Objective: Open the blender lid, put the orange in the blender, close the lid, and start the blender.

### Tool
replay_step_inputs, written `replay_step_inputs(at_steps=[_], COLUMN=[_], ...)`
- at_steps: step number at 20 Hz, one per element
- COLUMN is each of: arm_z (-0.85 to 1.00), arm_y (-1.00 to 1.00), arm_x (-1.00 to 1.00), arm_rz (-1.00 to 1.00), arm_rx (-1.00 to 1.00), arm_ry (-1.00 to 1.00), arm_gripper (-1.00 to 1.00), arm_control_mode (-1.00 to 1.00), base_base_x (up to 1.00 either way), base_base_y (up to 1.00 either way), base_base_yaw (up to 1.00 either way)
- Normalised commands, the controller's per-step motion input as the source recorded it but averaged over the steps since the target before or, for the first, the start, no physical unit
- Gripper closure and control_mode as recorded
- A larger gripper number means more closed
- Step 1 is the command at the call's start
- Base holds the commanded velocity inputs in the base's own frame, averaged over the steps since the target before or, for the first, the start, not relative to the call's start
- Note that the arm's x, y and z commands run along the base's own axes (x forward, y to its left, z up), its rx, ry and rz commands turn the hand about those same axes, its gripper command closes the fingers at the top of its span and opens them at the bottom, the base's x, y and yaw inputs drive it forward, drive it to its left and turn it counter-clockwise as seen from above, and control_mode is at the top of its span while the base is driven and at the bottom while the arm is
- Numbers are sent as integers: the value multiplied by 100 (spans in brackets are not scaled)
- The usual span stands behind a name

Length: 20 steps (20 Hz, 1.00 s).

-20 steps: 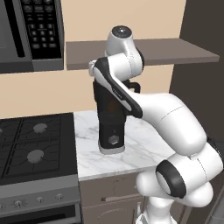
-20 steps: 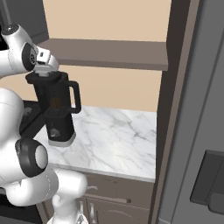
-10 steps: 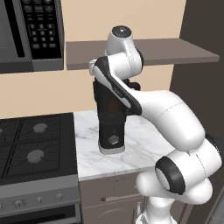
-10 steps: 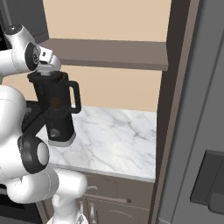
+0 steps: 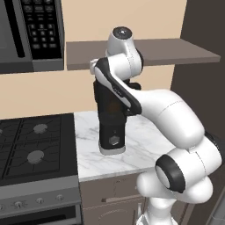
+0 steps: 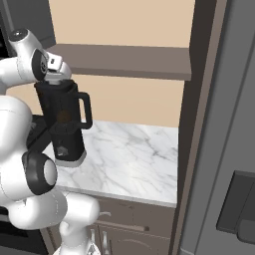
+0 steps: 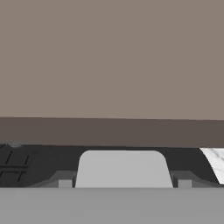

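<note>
My pincer (image 6: 56,71) sits at the very top of the blender (image 5: 110,118), pressed close over the blender lid (image 6: 59,82). From the right base view I see the white hand tilted down onto the black cap, but the fingertips are hidden against it, so I cannot tell whether they are spread or clenched. In the hand view, the lid's light grey square plug (image 7: 123,169) lies directly under my pincer, with the black cap spreading to either side of it.

Directly below the pincer, the dark jar stands upright on the white marble counter (image 6: 129,154), its loop handle (image 6: 85,110) pointing to the right in the right base view. A faint orange glow shows through the jar wall; I cannot make out the orange itself as a clear shape. Lower still are the round silvery knob (image 5: 114,141) and the light grey foot.

Beyond and above the pincer runs a brown wall shelf (image 5: 176,50). Off to the left side are a black stove (image 5: 35,145) and, higher up, a microwave (image 5: 30,33).
</note>
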Motion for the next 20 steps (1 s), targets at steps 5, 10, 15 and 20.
replay_step_inputs(at_steps=[5, 10, 15, 20], arm_z=[4, 0, 0, 0], arm_y=[0, 0, 0, 0], arm_x=[19, 22, 6, 10], arm_rz=[0, 0, 0, 0], arm_rx=[0, 0, 0, 0], arm_ry=[-2, 0, 0, -3], arm_gripper=[100, 100, 100, 100], arm_control_mode=[-100, -100, -100, -100], base_base_x=[0, 0, 0, 0], base_base_y=[0, 0, 0, 0], base_base_yaw=[0, 0, 0, 0])
